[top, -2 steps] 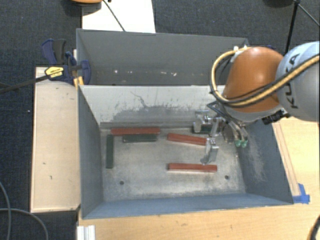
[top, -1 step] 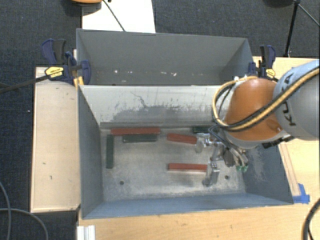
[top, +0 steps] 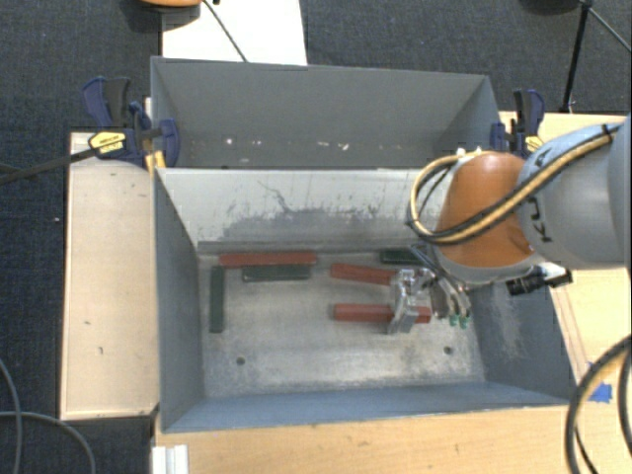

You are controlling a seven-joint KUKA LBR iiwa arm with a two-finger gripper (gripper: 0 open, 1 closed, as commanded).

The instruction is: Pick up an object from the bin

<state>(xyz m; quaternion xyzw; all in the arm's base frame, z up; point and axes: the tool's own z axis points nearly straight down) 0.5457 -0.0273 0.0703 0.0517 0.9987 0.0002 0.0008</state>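
The grey metal bin (top: 183, 363) holds a few slim bars lying flat and well spread on its floor. The arm (top: 588, 200), with its orange wrist cover (top: 482, 215), reaches in from the right and stands low over the right half of the floor. The longest item, a long red bar (top: 267, 260), lies along the foot of the far wall, with a dark green bar (top: 278, 275) just beside it on the near side. A green bar (top: 215, 299) lies at right angles to these, near the left wall. A tilted red bar (top: 357, 275) and a small dark green piece (top: 398, 257) lie near the gripper on its far side. The gripper (top: 405, 309) is down at floor level, directly over the short red bar (top: 360, 313). This bar lies in the right middle of the floor, its long axis running left to right, parallel to the far wall. The gripper stands over the right portion of the bar: most of the length extends to the left, and a short red end shows to the right. Whether the gripper is open or closed on this bar cannot be determined, as its own body hides the tip. Judgement: the grasp depends on closing across the narrow width of the bar, and an off-centre hold may let the longer left end droop on lifting.
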